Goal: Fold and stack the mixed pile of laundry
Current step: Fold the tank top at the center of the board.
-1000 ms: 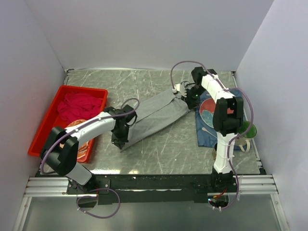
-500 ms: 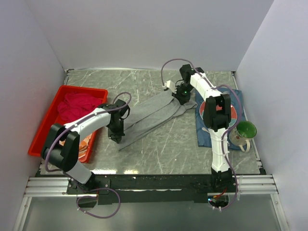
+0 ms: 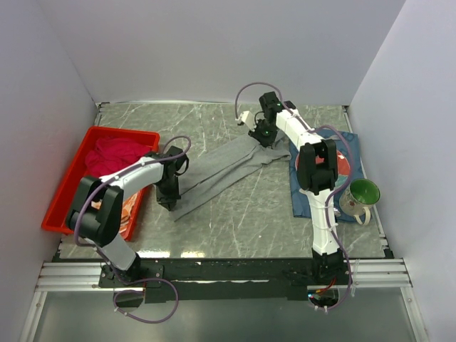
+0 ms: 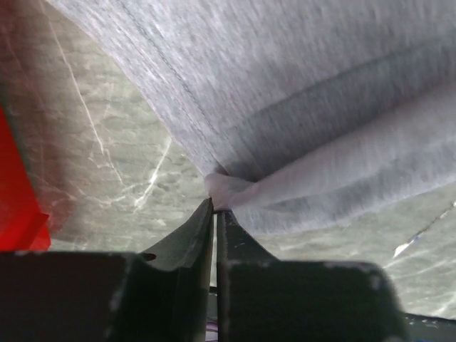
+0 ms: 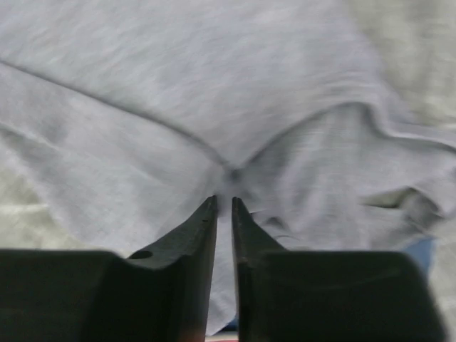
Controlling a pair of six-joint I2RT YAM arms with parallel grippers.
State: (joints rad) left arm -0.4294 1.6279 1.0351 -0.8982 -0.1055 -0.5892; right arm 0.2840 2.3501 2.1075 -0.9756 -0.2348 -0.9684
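The long grey garment (image 3: 217, 173) lies stretched diagonally across the table's middle. My left gripper (image 3: 168, 202) is shut on its near-left end; the pinched hem shows at the fingertips in the left wrist view (image 4: 226, 189). My right gripper (image 3: 261, 137) is just opening at the garment's far-right end, a fold bunched at the tips in the right wrist view (image 5: 234, 174). The crimson-magenta shirt (image 3: 114, 154) lies crumpled in the red tray (image 3: 65, 187). A bit of the orange-and-white patterned cloth (image 3: 126, 210) shows in the tray's near part, mostly hidden by my left arm.
A dark blue placemat cloth (image 3: 345, 187) lies at the right under my right arm. A green mug (image 3: 362, 195) stands on its right side. White walls enclose the table on three sides.
Both grippers have moved left and toward the back, dragging the grey garment with them. The garment's right end still reaches the blue placemat's left edge.
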